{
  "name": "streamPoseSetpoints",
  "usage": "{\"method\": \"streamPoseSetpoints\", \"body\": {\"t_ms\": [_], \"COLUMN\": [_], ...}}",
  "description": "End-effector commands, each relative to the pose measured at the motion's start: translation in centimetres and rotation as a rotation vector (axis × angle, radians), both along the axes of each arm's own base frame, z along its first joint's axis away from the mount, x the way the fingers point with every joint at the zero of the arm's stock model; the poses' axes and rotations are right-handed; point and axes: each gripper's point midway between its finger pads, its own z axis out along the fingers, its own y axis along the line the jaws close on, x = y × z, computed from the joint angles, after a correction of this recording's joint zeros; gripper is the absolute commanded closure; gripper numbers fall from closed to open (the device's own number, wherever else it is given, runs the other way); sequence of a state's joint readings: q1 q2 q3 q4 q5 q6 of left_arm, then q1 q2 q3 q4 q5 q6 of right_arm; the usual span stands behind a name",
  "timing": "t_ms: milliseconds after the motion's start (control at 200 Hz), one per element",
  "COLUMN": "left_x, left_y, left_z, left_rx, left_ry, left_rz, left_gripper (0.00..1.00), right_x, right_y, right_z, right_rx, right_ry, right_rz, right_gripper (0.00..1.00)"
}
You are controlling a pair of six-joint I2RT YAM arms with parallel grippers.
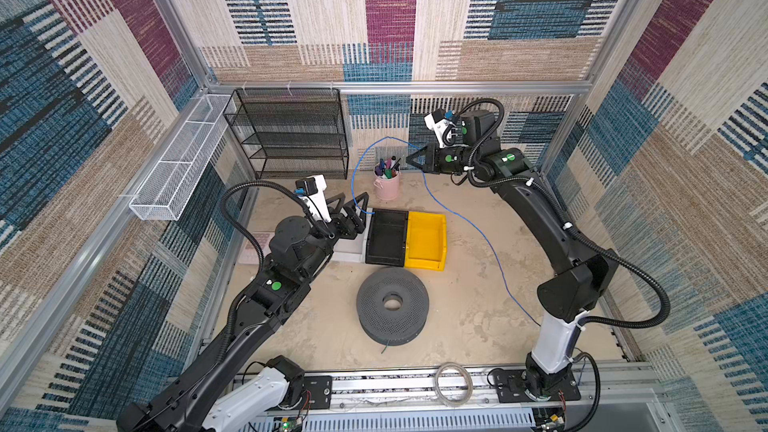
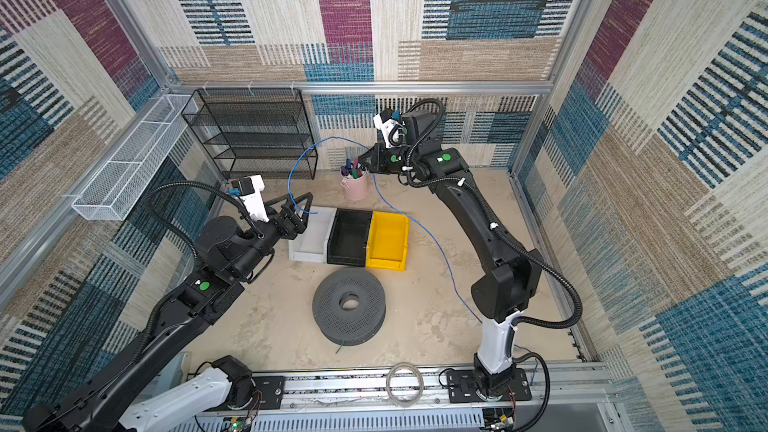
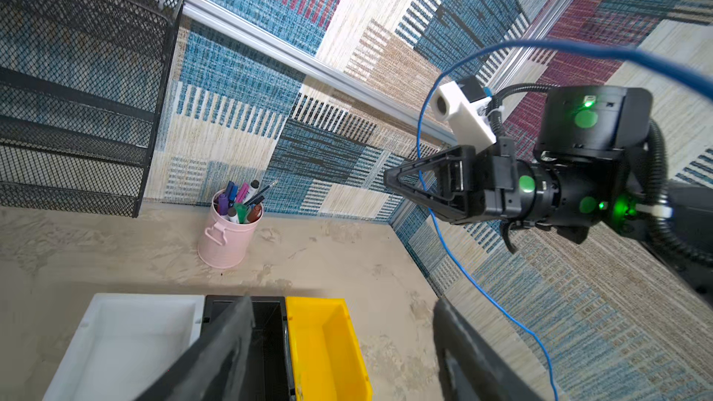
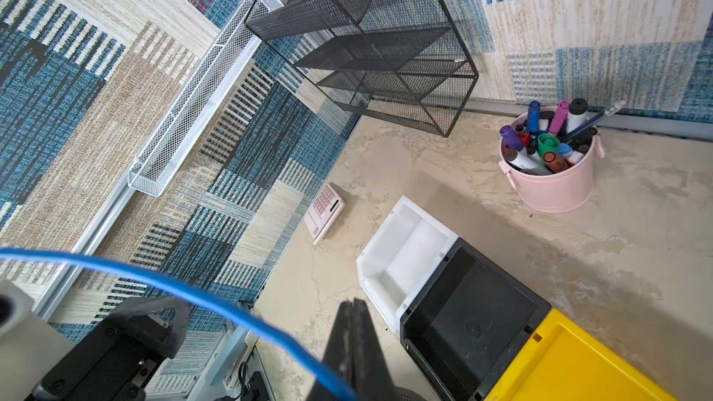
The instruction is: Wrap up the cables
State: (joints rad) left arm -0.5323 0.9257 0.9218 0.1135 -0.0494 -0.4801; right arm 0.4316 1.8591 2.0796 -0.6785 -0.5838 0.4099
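In both top views, a thin blue cable rises from the left gripper, arches above the table and meets the right gripper near the back wall. From there it drops to the table and trails past the yellow bin toward the right arm's base. The left fingers stand apart. The cable's free end hangs beside them, ungripped, above the bins. The right jaws are closed and seem to pinch the cable. A grey spool lies at the front.

The left wrist view shows the right gripper shut, with the cable crossing its fingers and falling away below.

The right wrist view shows that arm's own closed fingers with the cable running into them.

The step looks like forming a first loop. The next move probably calls for the left gripper to close on the free end before any winding. A pen cup stands just beneath the arch and could snag the loop. The trailing length may catch on the right arm.
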Motion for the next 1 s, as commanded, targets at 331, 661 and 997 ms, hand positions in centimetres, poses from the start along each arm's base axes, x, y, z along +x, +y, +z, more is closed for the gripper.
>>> {"method": "streamPoseSetpoints", "body": {"t_ms": [331, 661, 997], "left_x": [-4.9, -7.0, -3.5], "left_y": [5.5, -0.5, -0.8], "left_z": [-2.4, 0.0, 0.9], "left_rx": [0.200, 0.124, 0.110], "left_ry": [0.125, 0.053, -0.056], "left_rz": [0.123, -0.232, -0.132], "left_gripper": [0.23, 0.23, 0.21], "right_x": [0.8, 1.7, 1.6], "right_y": [0.6, 0.6, 1.0], "right_z": [1.8, 1.6, 1.3], "right_rx": [0.050, 0.044, 0.061], "right_ry": [-0.049, -0.053, -0.041], "right_rz": [-0.001, -0.020, -0.001], "right_gripper": [1.00, 1.00, 1.00]}}
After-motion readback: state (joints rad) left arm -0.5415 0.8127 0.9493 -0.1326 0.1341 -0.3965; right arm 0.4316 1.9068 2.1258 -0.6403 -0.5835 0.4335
